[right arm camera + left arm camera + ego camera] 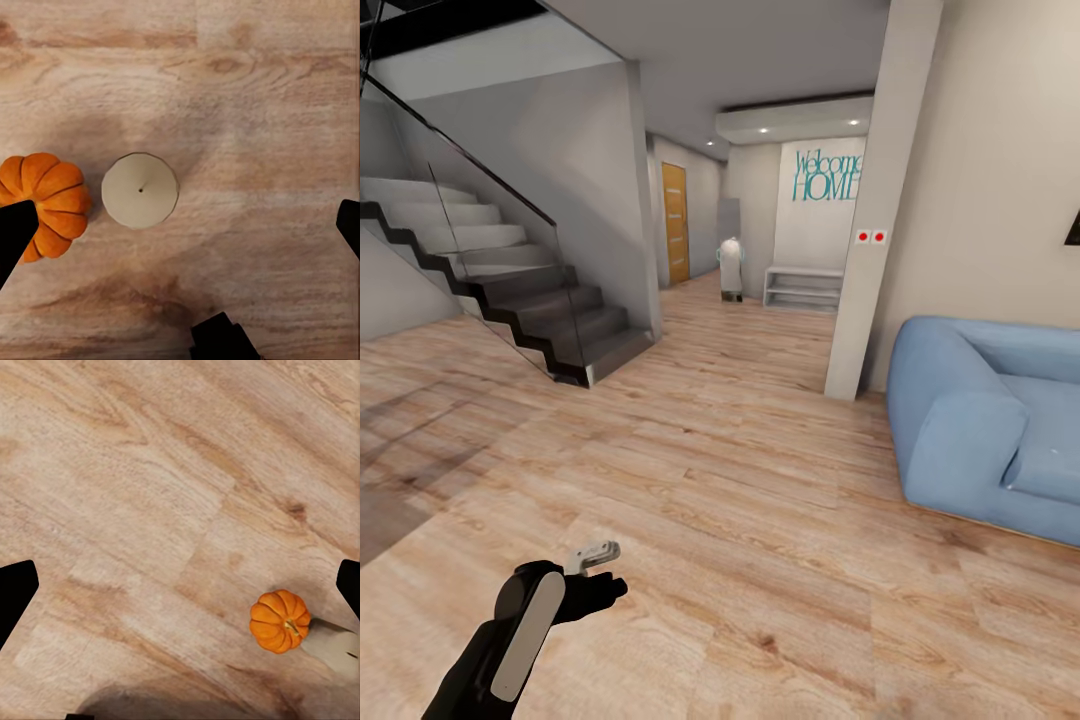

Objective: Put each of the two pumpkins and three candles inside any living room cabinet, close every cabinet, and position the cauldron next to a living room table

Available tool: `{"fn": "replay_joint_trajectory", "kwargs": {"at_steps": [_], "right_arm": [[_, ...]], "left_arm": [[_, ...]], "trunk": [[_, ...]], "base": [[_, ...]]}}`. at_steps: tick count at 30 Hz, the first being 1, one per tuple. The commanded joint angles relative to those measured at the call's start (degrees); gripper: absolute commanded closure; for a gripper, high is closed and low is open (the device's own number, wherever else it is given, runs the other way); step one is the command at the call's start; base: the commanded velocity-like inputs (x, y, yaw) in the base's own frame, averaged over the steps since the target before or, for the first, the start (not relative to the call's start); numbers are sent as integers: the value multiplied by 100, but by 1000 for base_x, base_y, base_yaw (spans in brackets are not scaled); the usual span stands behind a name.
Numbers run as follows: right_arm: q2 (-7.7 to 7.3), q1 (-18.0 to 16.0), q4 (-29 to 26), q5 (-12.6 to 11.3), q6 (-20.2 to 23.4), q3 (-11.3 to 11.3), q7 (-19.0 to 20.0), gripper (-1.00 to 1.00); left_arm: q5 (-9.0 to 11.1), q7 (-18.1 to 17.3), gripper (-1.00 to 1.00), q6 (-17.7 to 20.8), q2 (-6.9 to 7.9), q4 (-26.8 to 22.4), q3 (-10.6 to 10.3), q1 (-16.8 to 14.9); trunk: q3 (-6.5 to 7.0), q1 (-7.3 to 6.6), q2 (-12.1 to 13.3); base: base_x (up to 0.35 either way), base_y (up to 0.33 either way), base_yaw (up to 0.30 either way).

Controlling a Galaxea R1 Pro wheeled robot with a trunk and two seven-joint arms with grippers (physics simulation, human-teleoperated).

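A bright-orange pumpkin (280, 620) sits on the wooden floor below my left gripper (180, 589), with the edge of a cream candle (334, 649) touching its side. The left gripper is open, its dark fingertips (15, 594) wide apart, and the pumpkin lies off toward one finger. My right gripper (180, 229) is open above a cream candle (140, 190) standing upright, with a pumpkin (46, 201) close beside it near one fingertip (13, 232). In the head view my left gripper (598, 572) hangs low over bare floor. The cabinet and cauldron are out of view.
A blue sofa (985, 430) stands at the right. A white pillar (870, 230) rises beside it. A dark staircase with a glass rail (530, 300) fills the left. A hallway (740, 300) with a wooden door and a white shelf runs ahead.
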Motion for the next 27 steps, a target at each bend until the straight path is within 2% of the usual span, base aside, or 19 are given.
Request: {"fn": "replay_joint_trajectory", "kwargs": {"at_steps": [1, 5, 9, 12, 13, 14, 15, 16, 17, 18, 19, 20, 22, 24, 25, 26, 27], "right_arm": [[-25, -30, 19, -19, 35, 46, -46, -100], [-38, -70, 105, -19, 34, 45, -46, -100], [-40, -82, 129, -20, 27, 45, -48, -100], [-41, -85, 135, -20, 26, 45, -47, -100], [-41, -85, 135, -20, 25, 45, -45, -100], [-41, -85, 135, -18, 25, 45, -45, -100], [-41, -85, 135, -17, 25, 45, -44, -100], [-38, -86, 136, -13, 25, 45, -43, -100], [-36, -87, 136, -12, 27, 45, -43, -100], [-30, -121, 136, -12, 30, 45, -44, -100], [-18, -167, 139, -14, 35, 45, -45, -100], [-8, -191, 144, -15, 38, 45, -45, -100], [27, -292, 156, -11, 75, 45, -48, -100], [43, -408, 159, -27, 153, 46, -50, -100], [53, -589, 165, -51, 350, 46, -52, -100], [55, -648, 166, -57, 434, 45, -54, -100], [60, -807, 168, -69, 697, 45, -60, -100]], "left_arm": [[57, 60, -100, 10, 5, -5, -11, -5], [60, 60, -100, 14, 11, -34, 10, -4], [115, 60, -100, 29, 41, -372, 29, -4], [581, 60, -100, 34, 110, -545, 56, -3], [742, 60, -100, 34, 208, -562, 70, -3], [813, 60, -100, 34, 261, -569, 75, -3], [963, 60, -100, 34, 377, -578, 82, -3], [1350, 60, -100, 34, 644, -587, 94, -3], [1588, 60, -100, 34, 809, -590, 97, -3], [1967, 60, -100, 34, 1128, -592, 98, -3], [2219, 60, -100, 34, 1360, -592, 92, -3], [2347, 60, -100, 34, 1472, -593, 89, -5], [2847, 60, -100, 34, 1868, -593, 72, -5], [3118, 60, -100, 34, 2075, -594, 60, -4], [3271, 60, -100, 34, 2203, -594, 48, -4], [3304, 60, -100, 34, 2229, -594, 43, -4], [3369, 60, -100, 34, 2280, -594, 31, -3]], "trunk": [[-24, 22, -44], [-96, 110, -205], [-168, 198, -365], [-222, 264, -486], [-240, 286, -526], [-258, 308, -566], [-276, 329, -606], [-294, 351, -646], [-312, 373, -686], [-330, 395, -726], [-347, 417, -766], [-365, 439, -807], [-401, 483, -887], [-437, 527, -967], [-455, 549, -1007], [-473, 571, -1047], [-491, 593, -1087]], "base": [[0, 0, 0], [0, 0, 0], [0, 0, 0], [0, 0, 0], [0, 0, 0], [0, 0, 0], [0, 0, 0], [0, 0, 0], [0, 0, 0], [0, 0, 0], [0, 0, 0], [0, 0, 0], [0, 0, 0], [0, 0, 0], [0, 0, 0], [0, 0, 0], [0, 0, 0]]}}
